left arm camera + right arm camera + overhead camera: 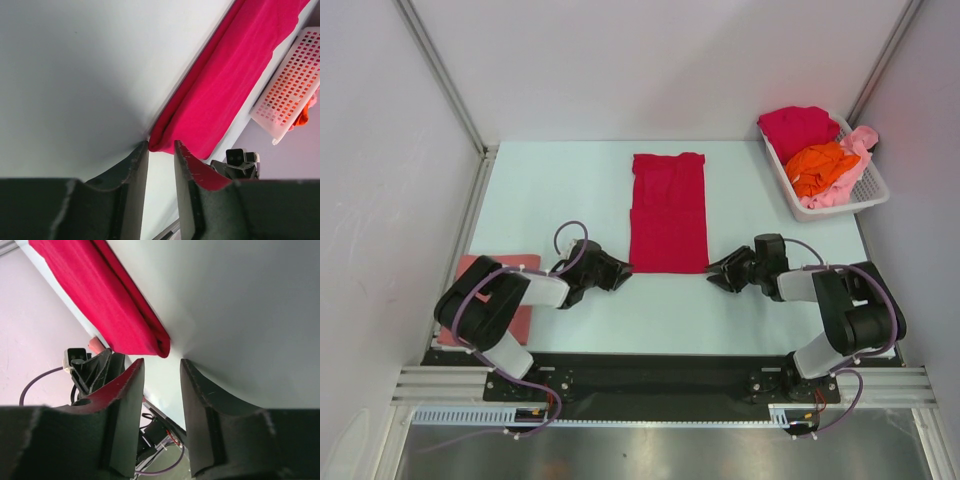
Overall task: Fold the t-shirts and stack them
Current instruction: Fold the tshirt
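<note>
A crimson red t-shirt, folded into a long strip, lies flat in the middle of the table. My left gripper is open and empty at the table, its tips right at the shirt's near left corner; in the left wrist view the gripper faces that corner of the shirt. My right gripper is open and empty just short of the near right corner; in the right wrist view the gripper sits below the shirt. A folded salmon pink t-shirt lies under my left arm.
A white slotted basket at the back right holds a crimson shirt, an orange shirt and a light pink shirt. The basket also shows in the left wrist view. Walls enclose the table on three sides.
</note>
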You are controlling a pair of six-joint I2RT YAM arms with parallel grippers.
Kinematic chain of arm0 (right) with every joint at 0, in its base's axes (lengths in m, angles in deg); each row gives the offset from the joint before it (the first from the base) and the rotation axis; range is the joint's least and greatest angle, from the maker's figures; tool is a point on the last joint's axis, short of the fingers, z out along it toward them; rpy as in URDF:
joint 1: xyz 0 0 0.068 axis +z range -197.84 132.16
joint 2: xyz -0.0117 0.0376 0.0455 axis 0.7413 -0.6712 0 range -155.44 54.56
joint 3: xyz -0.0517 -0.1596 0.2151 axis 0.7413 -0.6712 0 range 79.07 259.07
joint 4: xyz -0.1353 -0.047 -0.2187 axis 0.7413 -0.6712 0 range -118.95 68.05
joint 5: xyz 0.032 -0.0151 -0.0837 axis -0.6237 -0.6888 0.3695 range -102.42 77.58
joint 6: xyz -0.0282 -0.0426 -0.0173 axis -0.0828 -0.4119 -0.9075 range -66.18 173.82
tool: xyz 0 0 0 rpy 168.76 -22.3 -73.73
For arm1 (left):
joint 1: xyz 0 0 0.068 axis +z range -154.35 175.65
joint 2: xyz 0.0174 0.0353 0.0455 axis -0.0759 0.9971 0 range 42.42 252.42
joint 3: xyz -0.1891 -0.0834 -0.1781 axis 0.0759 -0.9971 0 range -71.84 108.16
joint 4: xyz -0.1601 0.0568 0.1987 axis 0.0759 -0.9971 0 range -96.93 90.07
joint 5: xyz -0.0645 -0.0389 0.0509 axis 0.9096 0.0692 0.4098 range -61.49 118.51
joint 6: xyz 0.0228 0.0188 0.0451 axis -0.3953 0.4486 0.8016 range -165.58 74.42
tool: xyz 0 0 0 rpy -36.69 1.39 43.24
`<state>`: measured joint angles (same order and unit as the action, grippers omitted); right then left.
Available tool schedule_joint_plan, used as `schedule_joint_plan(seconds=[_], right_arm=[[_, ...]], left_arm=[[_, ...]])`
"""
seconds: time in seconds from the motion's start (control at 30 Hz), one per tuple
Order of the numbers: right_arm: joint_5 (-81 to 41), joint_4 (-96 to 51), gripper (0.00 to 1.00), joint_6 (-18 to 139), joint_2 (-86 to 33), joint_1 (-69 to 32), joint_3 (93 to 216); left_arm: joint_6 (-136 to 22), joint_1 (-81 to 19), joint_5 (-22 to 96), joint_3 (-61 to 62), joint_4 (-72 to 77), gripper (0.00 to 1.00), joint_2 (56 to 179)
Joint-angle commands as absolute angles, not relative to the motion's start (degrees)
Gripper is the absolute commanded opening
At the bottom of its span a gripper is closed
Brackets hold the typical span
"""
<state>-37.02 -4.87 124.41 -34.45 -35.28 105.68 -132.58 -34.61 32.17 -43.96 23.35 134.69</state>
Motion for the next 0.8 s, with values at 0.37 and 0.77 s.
schedule_joint_plan(seconds=[0.37, 0.77], right_arm=[[-35.0, -2.2, 0.40, 125.6, -36.6, -34.2, 104.7], [-33.9, -3.7, 0.39, 124.9, -39.8, -35.4, 106.0]], left_arm=[[-131.5, -34.3, 32.9, -43.8, 21.5, 0.21, 137.3], [-131.8, -34.1, 33.6, -44.9, 22.5, 0.18, 137.3]])
